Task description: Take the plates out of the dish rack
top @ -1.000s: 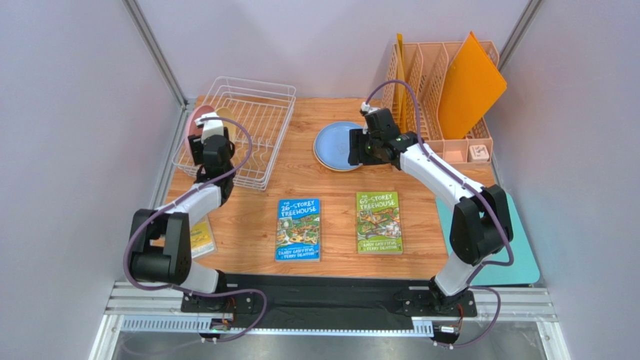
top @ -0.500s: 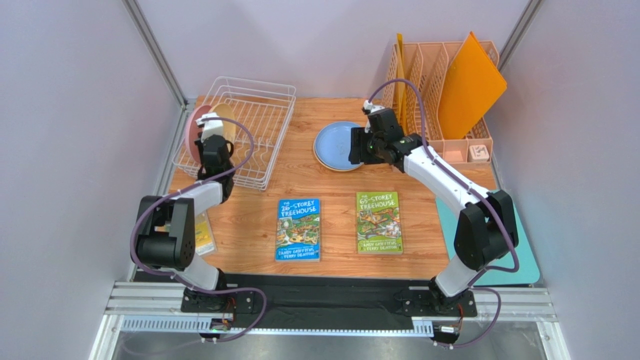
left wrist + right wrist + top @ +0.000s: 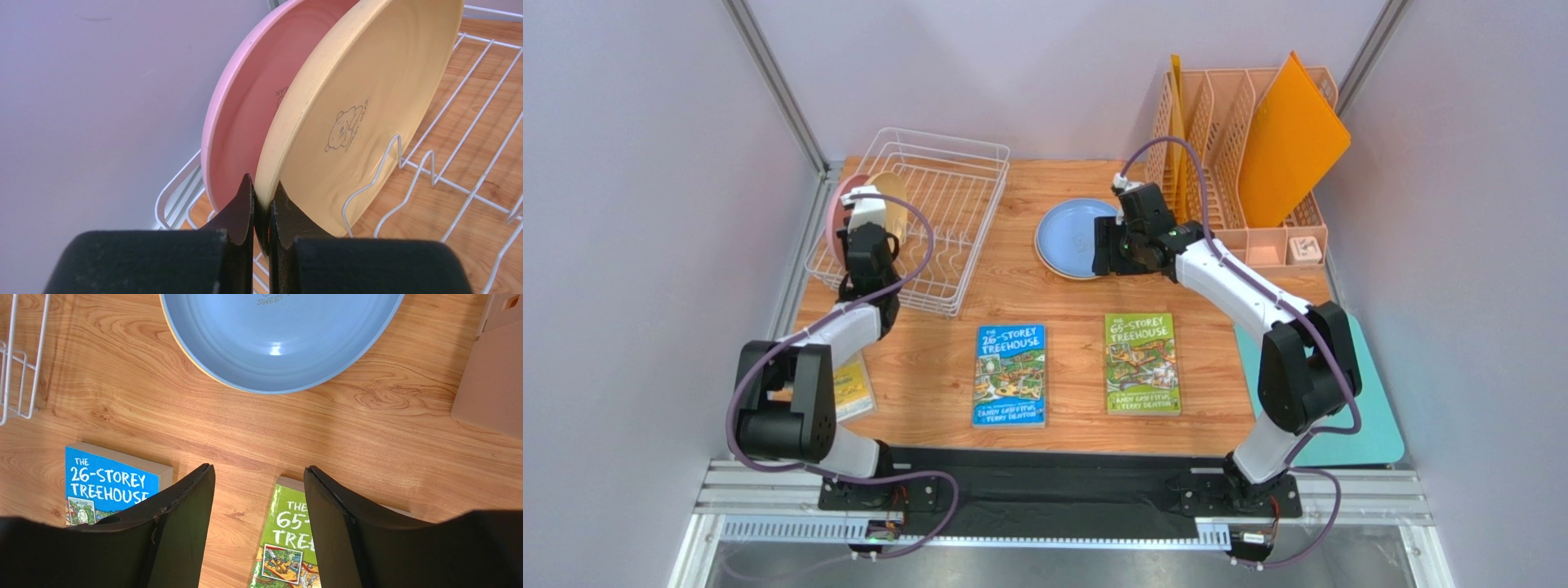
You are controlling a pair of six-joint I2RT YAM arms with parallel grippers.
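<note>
The dish rack [image 3: 913, 214] stands on the wooden table [image 3: 1014, 288] and holds two plates on edge at its left end. The cream plate [image 3: 350, 116] leans against a wire prong, with a small bear print on the face turned to the right. The pink plate [image 3: 245, 116] stands just behind it, on the side towards the rack's left wall; the two are close together, and it cannot be told whether they touch.

The left gripper [image 3: 263, 184] is closed on the near rim of the cream plate. One finger sits in the gap between the two plates and the other presses the printed face, with only the rim's thickness between them.

To the right of the rack, the blue plate [image 3: 279, 337] lies flat on the table. A thin tan edge shows under its left rim, though what that is cannot be told.

The right gripper [image 3: 258, 471] hovers over bare wood beside the blue plate, on the side away from the rack. Its jaws stand partly apart and hold nothing.

Nearer the arm bases than the rack, and to its right, lie a blue book [image 3: 1010, 374] and a green book [image 3: 1141, 363], side by side. Far to the rack's right stands a peach organizer [image 3: 1228, 135] with an orange folder [image 3: 1290, 141] leaning in it.
</note>
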